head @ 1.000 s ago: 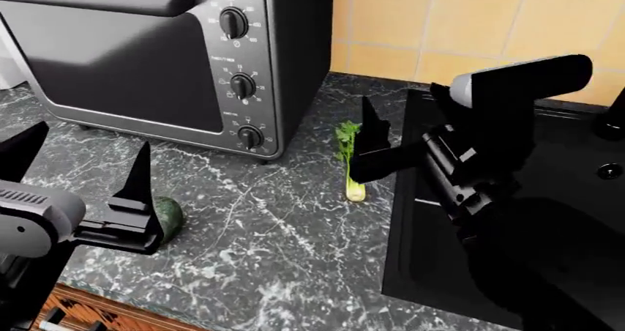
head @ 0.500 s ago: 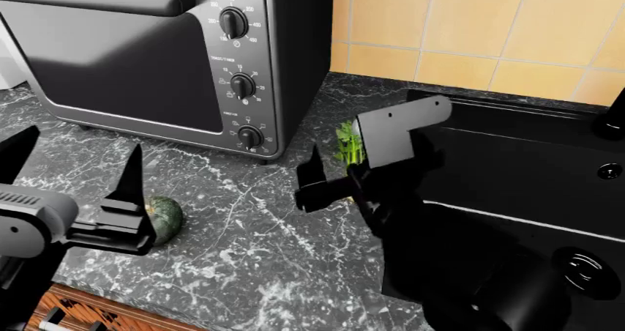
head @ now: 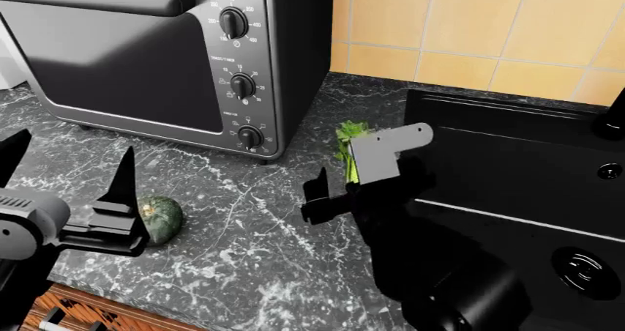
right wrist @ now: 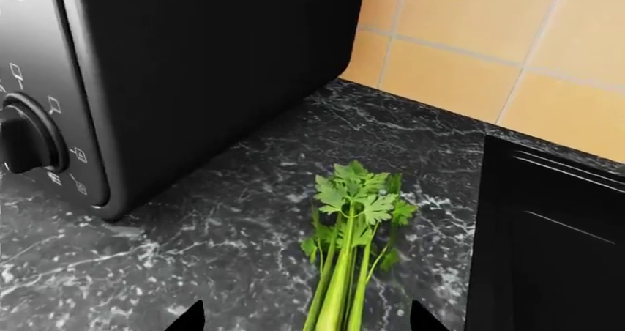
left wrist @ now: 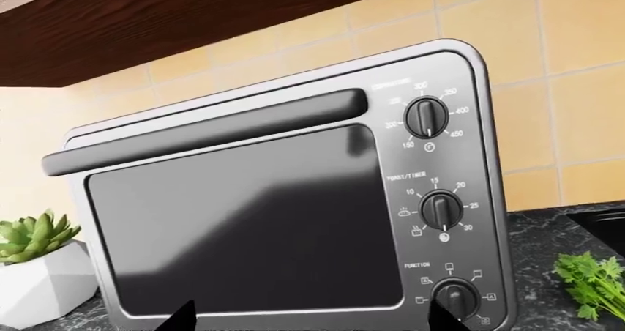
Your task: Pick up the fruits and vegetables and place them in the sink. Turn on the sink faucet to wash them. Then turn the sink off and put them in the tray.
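While the left pincer (head: 64, 192) hangs spread over the dark marbled bench (head: 263, 250), the squash (head: 159, 217) sits just beside it. Right pincer (head: 337, 199), fingers apart, hovers at the celery (right wrist: 347, 265), which lies between oven (head: 166, 53) and sink (head: 528, 192). Beyond, yellow tiles (head: 469, 23).

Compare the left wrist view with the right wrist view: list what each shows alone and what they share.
Only the left wrist view shows the toaster oven's dark glass door, its long bar handle, a green succulent in a white faceted pot and the brown wooden cabinet. Only the right wrist view shows the leafy light-green celery bunch's pale stalks. Both show celery leaves, oven knobs, beige wall tiles, the sink edge and marbled counter.
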`<state>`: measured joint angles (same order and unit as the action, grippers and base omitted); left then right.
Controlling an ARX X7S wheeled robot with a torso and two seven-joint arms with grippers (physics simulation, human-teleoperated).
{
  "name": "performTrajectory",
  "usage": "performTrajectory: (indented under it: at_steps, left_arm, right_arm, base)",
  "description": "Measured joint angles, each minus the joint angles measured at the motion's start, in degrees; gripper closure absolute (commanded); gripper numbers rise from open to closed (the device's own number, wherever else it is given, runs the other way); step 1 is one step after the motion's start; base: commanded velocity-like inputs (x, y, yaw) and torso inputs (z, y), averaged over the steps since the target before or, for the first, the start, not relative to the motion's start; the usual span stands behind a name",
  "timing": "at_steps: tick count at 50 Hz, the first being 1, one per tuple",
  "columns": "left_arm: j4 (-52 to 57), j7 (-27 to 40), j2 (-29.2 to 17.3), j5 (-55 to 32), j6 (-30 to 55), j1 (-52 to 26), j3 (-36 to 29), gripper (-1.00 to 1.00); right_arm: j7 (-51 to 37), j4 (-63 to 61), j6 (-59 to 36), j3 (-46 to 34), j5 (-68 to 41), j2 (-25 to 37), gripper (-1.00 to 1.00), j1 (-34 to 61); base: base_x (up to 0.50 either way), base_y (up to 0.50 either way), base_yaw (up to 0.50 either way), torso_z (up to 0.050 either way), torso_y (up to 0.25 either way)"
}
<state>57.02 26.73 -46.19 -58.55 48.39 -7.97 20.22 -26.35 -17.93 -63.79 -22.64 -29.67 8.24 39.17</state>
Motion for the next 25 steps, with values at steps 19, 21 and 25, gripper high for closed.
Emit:
performTrajectory:
  at_steps: [19, 21, 25]
  left_arm:
    - [-0.7, -0.41, -0.1, 2.04, -1.48, 1.11, -1.36, -1.0]
    - [-0.75, -0.38, -0.15, 2.09, -1.55, 1.12, -1.46, -1.0]
    - [-0.81, -0.25, -0.31, 2.04, -1.64, 1.08, -1.6, -1.0]
  right_arm:
    - [0.9, 6.75, 6.02, 0.05, 1.37, 0.95, -1.0, -1.96]
    - [1.02, 7.32, 6.51, -0.1, 1.48, 0.99, -1.0, -2.12]
    - [1.22, 8.34, 7.38, -0.43, 1.67, 1.02, -1.0, -2.43]
  base:
    - [0.0, 0.0, 0.0, 0.0, 0.0]
    - [0.0, 0.0, 0.0, 0.0, 0.0]
    - [0.0, 0.0, 0.0, 0.0, 0.0]
